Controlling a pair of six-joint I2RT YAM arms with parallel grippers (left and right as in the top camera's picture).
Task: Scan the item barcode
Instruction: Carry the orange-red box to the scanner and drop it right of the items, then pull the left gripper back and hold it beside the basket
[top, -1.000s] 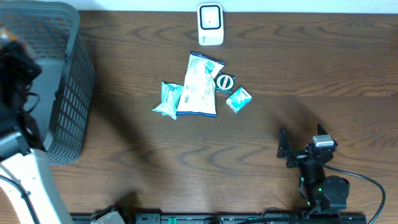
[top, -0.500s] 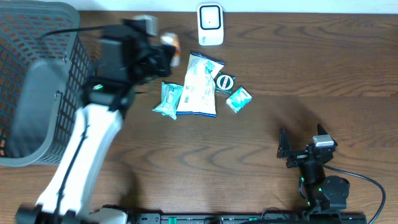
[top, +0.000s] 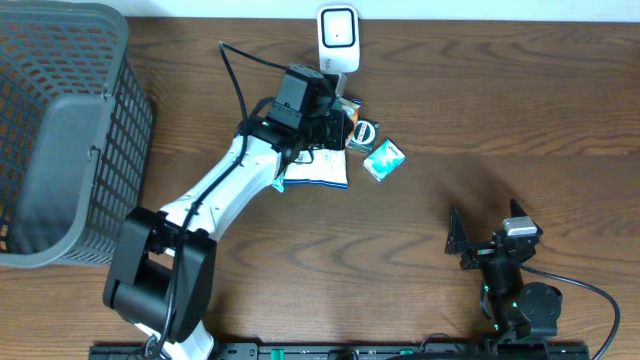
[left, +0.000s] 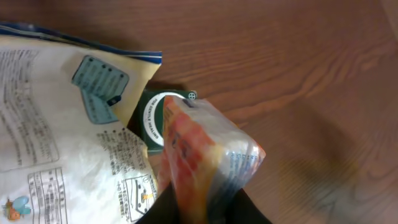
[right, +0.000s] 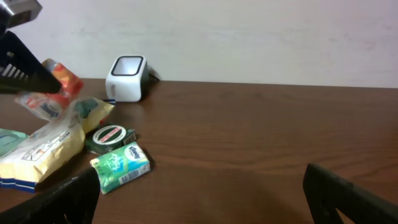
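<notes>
An orange-and-red snack packet sits between the fingers of my left gripper, which is shut on it. The packet hangs just above the pile of items in front of the white barcode scanner. In the overhead view my left gripper covers the top of the large white bag. A square green pack lies right under the packet. My right gripper rests open near the front right, with nothing between its fingers.
A teal tissue pack lies to the right of the green pack. A grey mesh basket stands at the far left. The left arm stretches diagonally from the front edge to the pile.
My left arm has swung from the basket across to the pile by the scanner, carrying the orange packet. It now covers the small teal packet. The right arm has not moved.
</notes>
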